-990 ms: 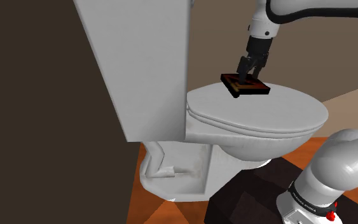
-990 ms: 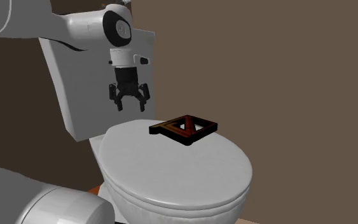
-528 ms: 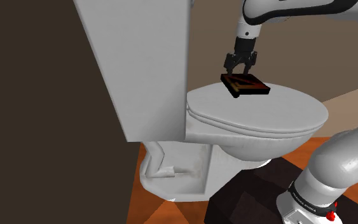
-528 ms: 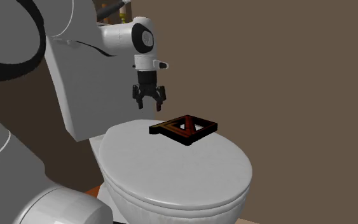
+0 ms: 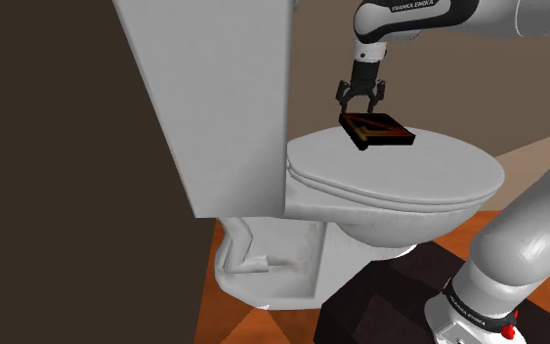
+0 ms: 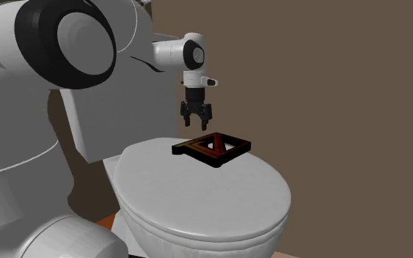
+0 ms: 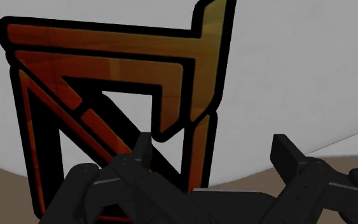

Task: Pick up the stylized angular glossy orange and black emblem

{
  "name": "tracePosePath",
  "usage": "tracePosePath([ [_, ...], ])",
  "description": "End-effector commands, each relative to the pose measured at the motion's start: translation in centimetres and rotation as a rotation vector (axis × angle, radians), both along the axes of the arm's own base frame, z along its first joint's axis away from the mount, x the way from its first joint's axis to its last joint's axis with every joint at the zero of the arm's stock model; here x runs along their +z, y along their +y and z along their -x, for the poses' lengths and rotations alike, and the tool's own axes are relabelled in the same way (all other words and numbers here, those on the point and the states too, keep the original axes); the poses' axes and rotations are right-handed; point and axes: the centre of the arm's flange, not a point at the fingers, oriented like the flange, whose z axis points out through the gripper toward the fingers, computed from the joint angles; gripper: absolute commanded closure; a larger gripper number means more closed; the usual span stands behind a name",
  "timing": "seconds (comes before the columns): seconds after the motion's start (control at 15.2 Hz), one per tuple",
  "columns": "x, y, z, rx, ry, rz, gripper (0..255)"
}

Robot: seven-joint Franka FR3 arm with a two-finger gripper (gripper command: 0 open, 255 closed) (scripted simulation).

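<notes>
Locate the emblem, a flat, angular orange-and-black piece, lying on the closed white toilet lid toward the tank end. Note the gripper poised just above the emblem's tank-side edge, fingers spread apart, holding nothing and touching nothing. Check the wrist view: emblem offset toward one finger rather than centred under the gripper. Expect trouble from that offset: on a straight descent, risk of one finger landing on top of a bar instead of beside it, pressing down rather than clasping. Allow for the low profile and glossy finish, likely leaving little flank for the pads; risk of slipping free, or of skating across the smooth lid toward its rim and down to the floor. Avoid an over-deep descent; risk of fingertips striking the lid. Prefer a single bar or an outer edge narrower than the opening. Treat the toilet bowl as the sole container: lid shut, contents hidden, impossible to tell. Count one item on the lid, the emblem.
</notes>
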Motion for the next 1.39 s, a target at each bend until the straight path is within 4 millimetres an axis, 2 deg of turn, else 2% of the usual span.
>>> tracePosePath([
  [0.0,-0.3,-2.1,-1.7,-0.062,0.006,-0.003,0],
  [0.46,-4.0,-2.1,-1.7,-0.062,0.006,-0.003,0],
  [0.59,-4.3,-2.1,-1.7,-0.062,0.006,-0.003,0],
  [0.66,-4.4,-2.1,-1.7,-0.062,0.006,-0.003,255],
  [1.25,-4.3,-2.1,-1.7,-0.062,0.006,-0.003,255],
  [1.32,-3.8,-2.1,-1.7,-0.062,0.006,-0.003,255],
])
